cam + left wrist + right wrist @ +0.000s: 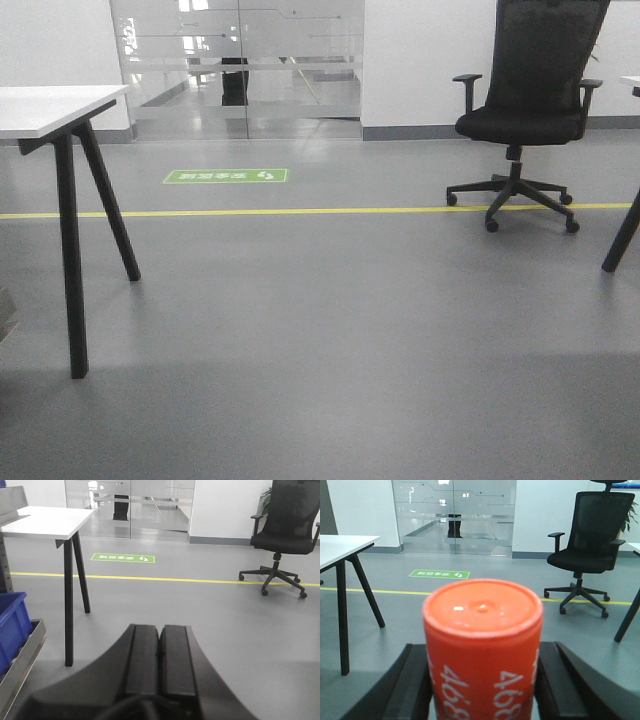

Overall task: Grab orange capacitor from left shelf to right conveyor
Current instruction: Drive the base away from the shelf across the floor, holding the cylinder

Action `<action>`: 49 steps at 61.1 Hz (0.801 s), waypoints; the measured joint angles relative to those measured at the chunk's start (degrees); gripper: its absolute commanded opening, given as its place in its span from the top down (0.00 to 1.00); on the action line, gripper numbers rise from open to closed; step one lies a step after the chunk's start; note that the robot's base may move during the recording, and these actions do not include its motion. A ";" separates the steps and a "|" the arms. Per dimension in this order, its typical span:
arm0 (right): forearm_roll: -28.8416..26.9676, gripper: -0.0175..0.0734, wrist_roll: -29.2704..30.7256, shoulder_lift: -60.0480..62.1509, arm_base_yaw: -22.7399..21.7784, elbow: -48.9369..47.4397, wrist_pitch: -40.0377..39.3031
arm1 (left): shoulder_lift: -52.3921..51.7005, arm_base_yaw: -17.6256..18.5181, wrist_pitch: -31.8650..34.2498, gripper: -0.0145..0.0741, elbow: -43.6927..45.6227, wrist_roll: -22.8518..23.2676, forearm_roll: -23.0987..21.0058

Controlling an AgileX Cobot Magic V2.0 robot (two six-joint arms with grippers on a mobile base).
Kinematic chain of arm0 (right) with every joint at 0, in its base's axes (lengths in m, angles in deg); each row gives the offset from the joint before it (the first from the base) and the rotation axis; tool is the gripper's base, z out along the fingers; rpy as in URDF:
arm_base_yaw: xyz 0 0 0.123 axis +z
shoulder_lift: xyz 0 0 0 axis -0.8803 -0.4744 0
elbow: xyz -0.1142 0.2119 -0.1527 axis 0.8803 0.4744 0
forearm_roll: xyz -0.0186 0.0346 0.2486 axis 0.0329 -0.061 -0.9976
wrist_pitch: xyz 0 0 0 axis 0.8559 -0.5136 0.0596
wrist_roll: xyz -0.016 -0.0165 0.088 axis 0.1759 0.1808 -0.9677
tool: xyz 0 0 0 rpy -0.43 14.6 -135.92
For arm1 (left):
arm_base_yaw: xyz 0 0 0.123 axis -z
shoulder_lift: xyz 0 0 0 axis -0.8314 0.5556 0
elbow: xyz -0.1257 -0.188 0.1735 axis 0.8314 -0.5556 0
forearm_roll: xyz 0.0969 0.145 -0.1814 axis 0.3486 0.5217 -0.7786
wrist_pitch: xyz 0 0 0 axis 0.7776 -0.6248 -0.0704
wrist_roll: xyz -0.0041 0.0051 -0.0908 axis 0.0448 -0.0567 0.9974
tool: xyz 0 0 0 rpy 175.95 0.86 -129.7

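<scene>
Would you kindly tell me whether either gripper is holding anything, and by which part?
The right gripper holds the orange capacitor by its sides, one finger against each flank, below the flat top. The left gripper is shut and holds nothing.

left gripper (160, 630): my fingers (142, 655) pressed flat together, nothing between them
right gripper (482, 680): my fingers clamp orange capacitor (482, 630) from both sides
</scene>
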 measured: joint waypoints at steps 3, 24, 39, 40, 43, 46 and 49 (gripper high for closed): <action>0.00 0.68 0.00 0.00 0.00 0.00 0.00 | 0.00 0.00 0.00 0.98 0.00 0.00 0.00; 0.00 0.68 0.00 0.00 0.00 0.00 0.00 | 0.00 0.00 0.00 0.98 0.00 0.00 0.00; 0.00 0.68 0.00 0.00 0.00 0.00 0.00 | 0.00 0.00 0.00 0.98 0.00 0.00 0.00; 0.00 0.68 0.00 0.00 0.00 0.00 0.00 | 0.00 0.00 0.00 0.98 0.00 0.00 0.00; 0.00 0.68 0.00 0.00 0.00 0.00 0.00 | 0.00 0.00 0.00 0.98 0.00 0.00 0.00; 0.00 0.68 0.00 0.00 0.00 0.00 0.00 | 0.00 0.00 0.00 0.98 0.00 0.00 0.00; 0.00 0.68 0.00 0.00 0.00 0.00 0.00 | 0.00 0.00 0.00 0.98 0.00 0.00 0.00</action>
